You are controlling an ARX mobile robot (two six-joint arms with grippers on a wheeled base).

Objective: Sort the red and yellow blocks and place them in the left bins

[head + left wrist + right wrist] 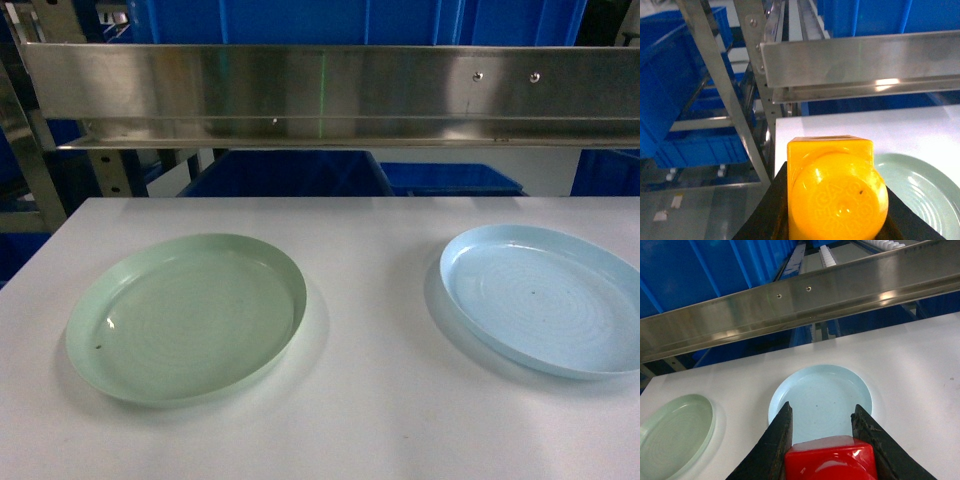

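Glossy yellow block (837, 192) gripped in left hand (832, 210); shiny red block (831, 460) in right hand (826, 445).

Warehouse or factory sorting station.
A white worktable (360, 420) fills the lower frame; across the top runs a stainless-steel rail (330, 85) on a perforated metal rack frame (720, 85), with stacked blue plastic storage crates (670, 80) behind and at the left over a bare grey floor (695, 205).
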